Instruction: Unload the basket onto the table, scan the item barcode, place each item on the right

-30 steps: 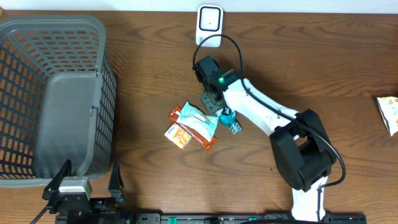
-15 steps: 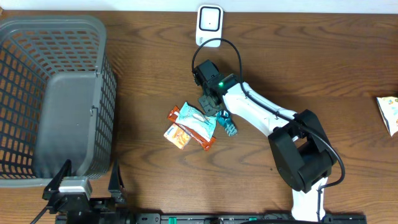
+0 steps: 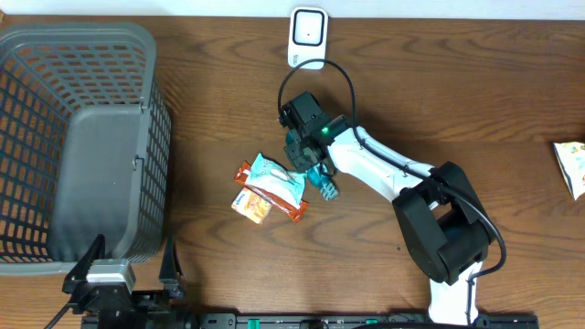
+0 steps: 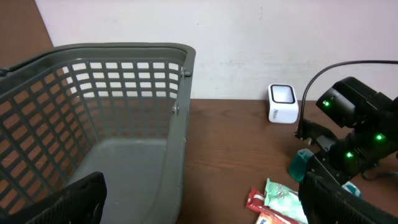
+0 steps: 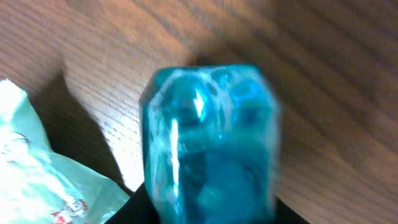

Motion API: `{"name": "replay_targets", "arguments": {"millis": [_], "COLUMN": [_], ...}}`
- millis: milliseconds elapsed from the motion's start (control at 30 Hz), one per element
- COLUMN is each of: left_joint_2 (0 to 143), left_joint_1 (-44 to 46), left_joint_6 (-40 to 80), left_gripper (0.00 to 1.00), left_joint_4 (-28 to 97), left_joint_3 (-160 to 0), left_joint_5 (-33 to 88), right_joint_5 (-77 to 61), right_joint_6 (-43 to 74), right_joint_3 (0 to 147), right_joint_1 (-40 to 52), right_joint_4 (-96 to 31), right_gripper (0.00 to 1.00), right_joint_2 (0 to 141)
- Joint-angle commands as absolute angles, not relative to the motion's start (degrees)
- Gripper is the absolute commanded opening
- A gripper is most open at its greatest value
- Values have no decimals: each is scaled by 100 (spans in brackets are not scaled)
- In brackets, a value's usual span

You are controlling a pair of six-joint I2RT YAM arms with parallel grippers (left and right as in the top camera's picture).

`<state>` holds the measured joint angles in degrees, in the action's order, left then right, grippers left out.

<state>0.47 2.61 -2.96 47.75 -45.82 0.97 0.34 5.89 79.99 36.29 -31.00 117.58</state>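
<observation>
A translucent blue item (image 5: 210, 143) fills the right wrist view, blurred, with my right gripper (image 5: 208, 214) closing on its lower end. From overhead the blue item (image 3: 326, 188) sits under my right gripper (image 3: 309, 164) at mid-table, touching a pile of snack packets (image 3: 269, 188), mint green over red and orange. The white scanner (image 3: 309, 35) stands at the table's far edge, behind the right arm. No barcode shows on the item. My left gripper (image 4: 205, 211) hangs open near the table's front edge, nothing between its fingers (image 4: 68, 199).
A large grey mesh basket (image 3: 78, 38) takes up the left of the table, and it fills the left half of the left wrist view. Another packet (image 3: 571, 166) lies at the far right edge. A black cable loops above the right arm near the scanner.
My right gripper has shifted left and slightly toward the front with the blue item. The snack packets have slid left with it. The left arm has not moved.
</observation>
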Motion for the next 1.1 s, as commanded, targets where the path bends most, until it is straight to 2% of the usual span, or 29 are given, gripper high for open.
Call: {"name": "replay_targets", "arguments": {"millis": [0, 100, 133, 367, 533, 600, 833, 1000, 1067], "left_joint_2": [19, 19, 19, 19, 19, 19, 19, 19, 19], "left_joint_1": [226, 226, 226, 226, 226, 226, 226, 226, 226], "left_joint_6": [-268, -268, -268, -268, -268, -268, -268, -268, -268], "left_gripper": [98, 98, 98, 98, 98, 98, 98, 98, 98], "left_joint_4": [4757, 4757, 4757, 4757, 4757, 4757, 4757, 4757, 4757], "left_joint_3": [-4606, -4606, -4606, -4606, -4606, -4606, -4606, -4606, -4606], "left_joint_5": [106, 106, 106, 106, 106, 108, 106, 106, 106], "right_joint_5": [-123, -121, -121, -508, -2493, -3822, -5172, -7253, -7658], "right_joint_6": [609, 607, 596, 526, -145, -469, -690, -1610, -1890], "right_joint_3": [7813, 7811, 7811, 8003, 8101, 8099, 8099, 8099, 8099], "right_joint_1": [3697, 3697, 3697, 3651, 3293, 2939, 1968, 1321, 1157], "right_joint_4": [-3142, -3142, -3138, -3321, -3544, -3673, -4088, -4705, -4945], "right_gripper": [29, 6, 1, 1, 1, 1, 1, 1, 1], "right_joint_2": [11889, 11889, 11889, 11793, 11587, 11583, 11581, 11581, 11581]}}
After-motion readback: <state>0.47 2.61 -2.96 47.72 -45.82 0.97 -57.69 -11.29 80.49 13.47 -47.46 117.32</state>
